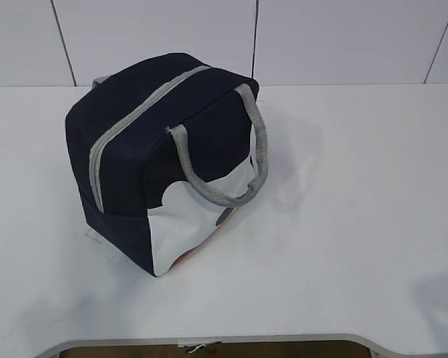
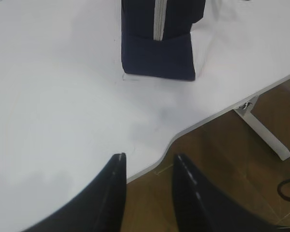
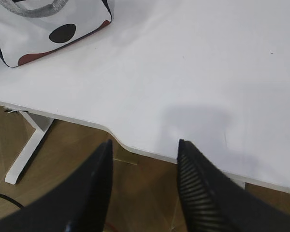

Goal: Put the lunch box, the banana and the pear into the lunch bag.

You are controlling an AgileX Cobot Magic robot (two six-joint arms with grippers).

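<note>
So the lunch bag sits on the white worktop, left of centre in the exterior view, standing upright and zipped shut as far as I can see. No lunch box, banana or pear anywhere in view, so my guess is they're already inside and this is the wrap-up, though I can't confirm it with the bag closed.

Both arms sit off the near edge of the worktop, well apart from the bag. Left gripper has its jaws parted with nothing between them, just floor and table edge showing through the gap. Right gripper is the same: jaws apart, empty.

If the step in hand is just backing off, doing it well means keeping both grippers clear of the grey strap handle draped down the white side panel, so nothing snags and tips the bag.

Orientation: the bag's long axis follows the grey zipper, running from near-left to far-right in the exterior view. The left wrist view looks at its navy end panel head-on, zipper running straight away from the camera
</note>
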